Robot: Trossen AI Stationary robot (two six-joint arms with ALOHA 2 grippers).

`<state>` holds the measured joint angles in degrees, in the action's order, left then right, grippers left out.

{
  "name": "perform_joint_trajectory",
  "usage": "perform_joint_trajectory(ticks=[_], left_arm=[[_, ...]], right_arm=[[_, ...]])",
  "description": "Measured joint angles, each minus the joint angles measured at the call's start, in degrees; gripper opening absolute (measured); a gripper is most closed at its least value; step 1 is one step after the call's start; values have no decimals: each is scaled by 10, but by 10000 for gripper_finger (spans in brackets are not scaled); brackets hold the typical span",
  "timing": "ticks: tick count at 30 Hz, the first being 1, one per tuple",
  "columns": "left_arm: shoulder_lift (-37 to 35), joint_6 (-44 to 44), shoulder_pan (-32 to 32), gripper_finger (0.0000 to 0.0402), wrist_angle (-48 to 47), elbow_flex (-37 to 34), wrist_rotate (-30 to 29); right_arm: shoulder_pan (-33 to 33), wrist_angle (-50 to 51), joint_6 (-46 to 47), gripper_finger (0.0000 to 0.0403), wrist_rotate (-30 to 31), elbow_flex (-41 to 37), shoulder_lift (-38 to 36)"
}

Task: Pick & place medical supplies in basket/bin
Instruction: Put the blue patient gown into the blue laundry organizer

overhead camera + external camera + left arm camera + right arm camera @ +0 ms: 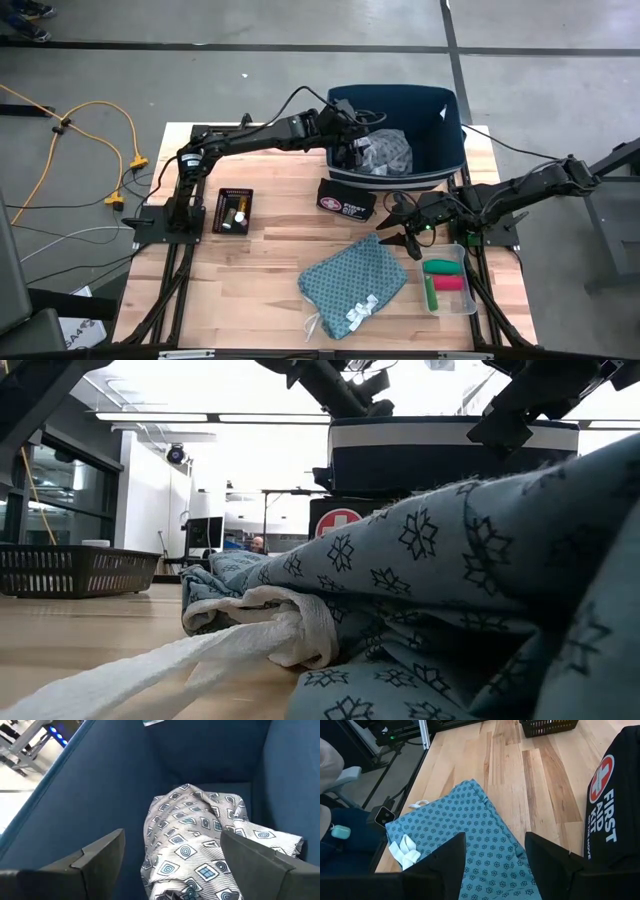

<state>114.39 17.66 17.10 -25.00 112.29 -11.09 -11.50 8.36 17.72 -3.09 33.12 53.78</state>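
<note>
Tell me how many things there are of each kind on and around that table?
Patterned cloths: 2, pale one in the blue bin, teal one on the table
Containers: 3, blue bin, black basket, clear tray
Rolls in tray: 3, two green, one red
First aid pouch: 1
Total: 9

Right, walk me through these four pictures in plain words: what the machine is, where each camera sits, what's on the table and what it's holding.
This is a robot with two dark arms at a pale wooden table. One picture looks straight down, one looks level from the tabletop, and one comes from each wrist.

The left gripper hangs open inside the dark blue bin, above a pale blue-grey patterned cloth lying there; it holds nothing. The right gripper hovers over a teal patterned cloth with white ties, fingers apart and empty.

Also on the table are a black first aid pouch, a small black mesh tray and a clear tray with green and red rolls.
</note>
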Motion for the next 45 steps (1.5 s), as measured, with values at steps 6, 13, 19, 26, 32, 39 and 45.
perform_joint_trajectory(ticks=[6,13,19,26,32,39,45], left_arm=[[-19,42,0,321,23,0,-39],[-80,47,-1,321,8,0,-44],[-112,46,-1,321,-45,0,-44],[-137,50,-5,321,-105,0,-43],[-170,25,-4,321,-191,0,47],[-195,-18,-10,321,-303,0,65],[-219,-32,-42,321,-329,-18,65]], right_arm=[[0,0,0,192,0,0,0],[0,0,0,192,0,0,0],[0,0,0,192,0,0,0],[0,0,0,192,0,0,0],[0,0,0,192,0,0,0],[0,0,0,192,0,0,0],[0,0,0,192,0,0,0]])
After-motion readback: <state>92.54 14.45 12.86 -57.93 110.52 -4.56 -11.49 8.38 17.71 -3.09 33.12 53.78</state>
